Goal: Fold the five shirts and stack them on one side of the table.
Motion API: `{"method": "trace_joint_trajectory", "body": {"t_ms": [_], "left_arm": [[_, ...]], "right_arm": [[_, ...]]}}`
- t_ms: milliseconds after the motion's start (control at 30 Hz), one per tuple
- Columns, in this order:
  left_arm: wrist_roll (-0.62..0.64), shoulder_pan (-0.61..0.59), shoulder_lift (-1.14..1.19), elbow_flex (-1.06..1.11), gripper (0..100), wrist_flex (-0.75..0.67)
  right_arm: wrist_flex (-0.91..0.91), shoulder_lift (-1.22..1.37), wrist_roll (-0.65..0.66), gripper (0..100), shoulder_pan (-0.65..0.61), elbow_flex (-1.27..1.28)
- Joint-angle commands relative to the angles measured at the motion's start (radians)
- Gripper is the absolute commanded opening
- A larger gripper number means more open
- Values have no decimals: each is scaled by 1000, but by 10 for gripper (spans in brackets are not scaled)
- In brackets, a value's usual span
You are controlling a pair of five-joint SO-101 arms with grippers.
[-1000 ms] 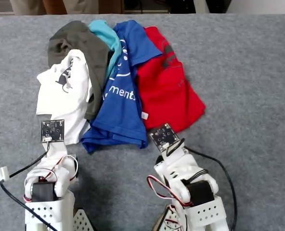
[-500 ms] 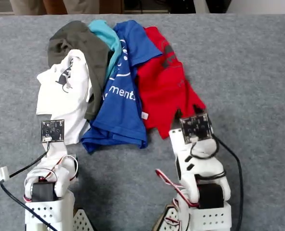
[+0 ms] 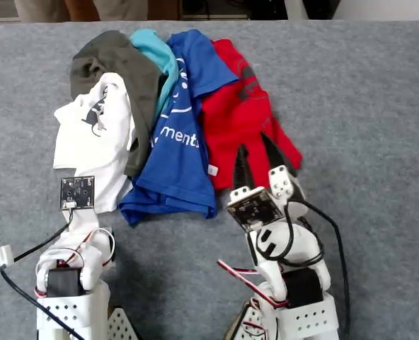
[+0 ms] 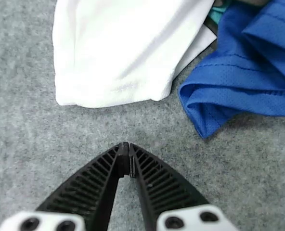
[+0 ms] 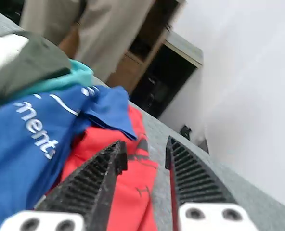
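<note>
Five shirts lie in an overlapping pile at the table's far middle: white [image 3: 93,134], grey-green [image 3: 117,64], teal [image 3: 153,46], blue [image 3: 178,142] and red [image 3: 241,113]. My right gripper [image 3: 257,157] is open and lifted over the red shirt's near edge, with nothing between its fingers. In its own view that gripper [image 5: 143,149] is tilted up across the red shirt [image 5: 133,192] and the blue shirt [image 5: 32,130]. My left gripper [image 4: 125,154] is shut just above bare table, short of the white shirt's hem [image 4: 123,48] and the blue shirt's hem [image 4: 248,82].
The grey felt table [image 3: 365,106] has wide free room to the right of the pile and a narrower strip at the left [image 3: 18,106]. Cables [image 3: 333,255] loop beside both arm bases at the near edge.
My right arm swung right from the blue shirt's hem, then came back and rose over the red shirt's near edge, its fingers now showing open. The left arm stayed still.
</note>
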Motion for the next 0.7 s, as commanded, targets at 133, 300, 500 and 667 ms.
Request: {"method": "trace_joint_trajectory", "body": {"t_ms": [133,300,500,667], "left_arm": [[0,0,-7,12,19,3],[0,0,-7,12,19,3],[0,0,-7,12,19,3],[0,0,-7,12,19,3]], "right_arm": [[-75,-67,-54,151,-21,-42],[-80,137,-55,151,-21,-193],[-75,671,-64,150,-24,-575],[-74,1069,-181,152,-64,-877]]}}
